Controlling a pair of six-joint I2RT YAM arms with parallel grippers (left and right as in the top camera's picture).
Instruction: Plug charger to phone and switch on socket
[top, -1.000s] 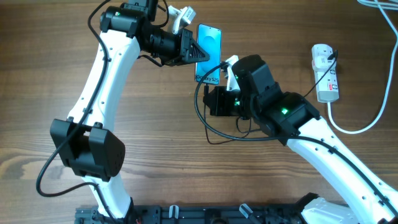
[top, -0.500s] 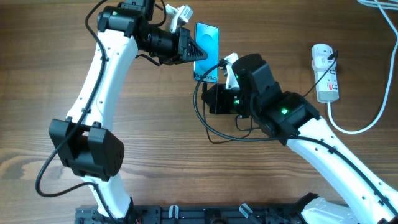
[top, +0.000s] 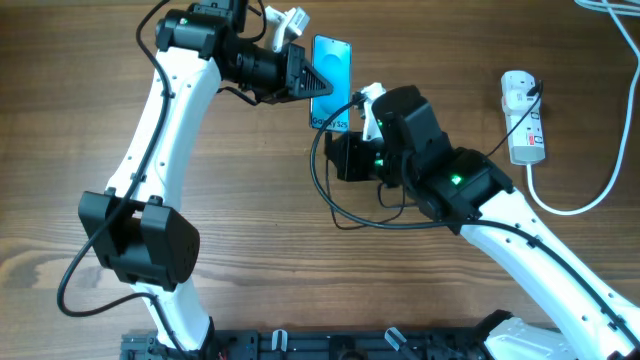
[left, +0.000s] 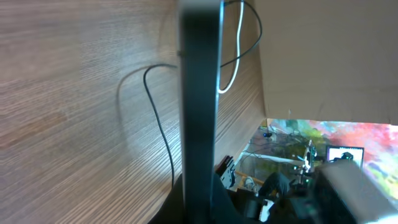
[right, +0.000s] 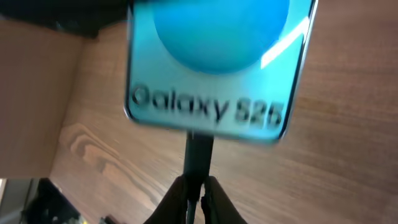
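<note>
The right gripper (right: 199, 198) is positioned over the middle of the desk (top: 250, 260), pointing toward the left edge. In the right wrist view its two fingers are just opening around the base of the small black plug of the charger (right: 200, 155). The plug tip meets the middle of the bottom edge of the phone (top: 338, 62). Whether the tip is fully seated in the port cannot be determined.

The thin black cable of the charger leaves the plug and loops toward the near edge. It then curves back under the right arm.

The phone is located over the far-centre part of the desk. Its lit turquoise screen faces upward and its bottom edge is turned toward the right gripper. The text "Galaxy S25" is legible at the bottom of the screen.

The left gripper (top: 310, 80) grasps the phone by its left long edge. The left wrist view shows the phone edge-on between the fingers.

The socket (top: 524, 120) lies flat near the right edge of the desk, well apart from both grippers. A white adapter (top: 518, 85) is fitted at its far end. A white cord (top: 590, 205) curves from its near end toward the right edge. The switch position cannot be determined.
</note>
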